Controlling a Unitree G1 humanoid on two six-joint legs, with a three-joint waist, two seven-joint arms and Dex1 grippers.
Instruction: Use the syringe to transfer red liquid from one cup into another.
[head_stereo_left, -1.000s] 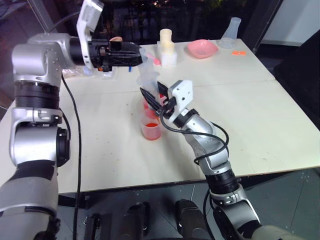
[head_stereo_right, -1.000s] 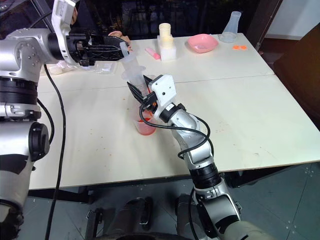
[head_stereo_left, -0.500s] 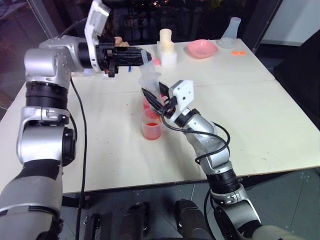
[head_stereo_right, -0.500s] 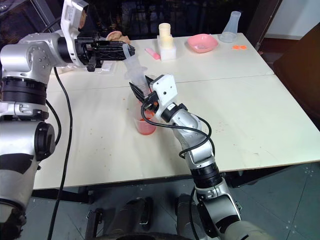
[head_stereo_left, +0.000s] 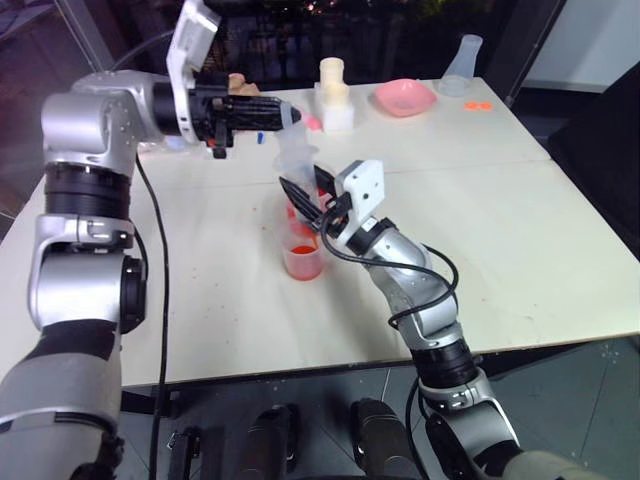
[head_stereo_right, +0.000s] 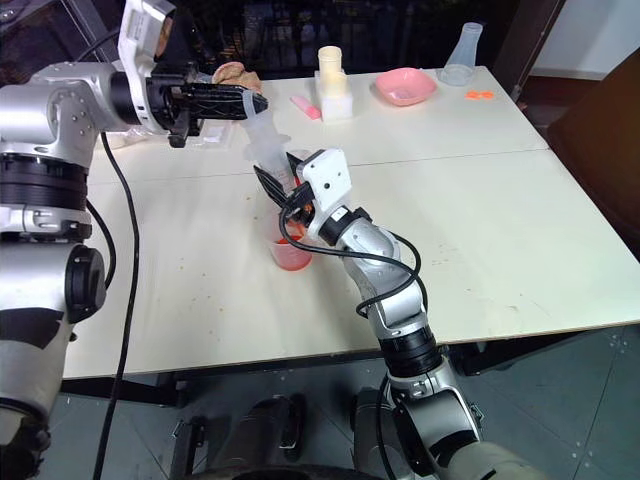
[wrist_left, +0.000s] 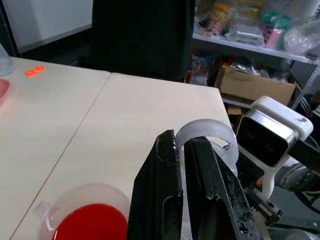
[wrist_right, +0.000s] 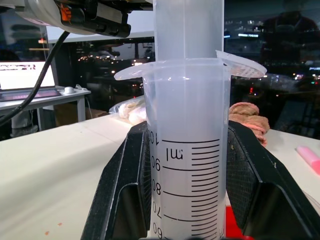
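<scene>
On your table (head_stereo_left: 520, 230) the right tool (head_stereo_left: 300, 197) is clamped on the syringe (wrist_right: 187, 150) barrel, held upright above the cup (head_stereo_left: 303, 258) of red liquid (wrist_left: 90, 222). Your left tool (wrist_left: 186, 150) is pressed together on the plunger's top disc.

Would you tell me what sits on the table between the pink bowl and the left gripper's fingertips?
In the left eye view, a cream bottle on a white block stands between the pink bowl and the left gripper, with a small pink marker beside the block.
</scene>
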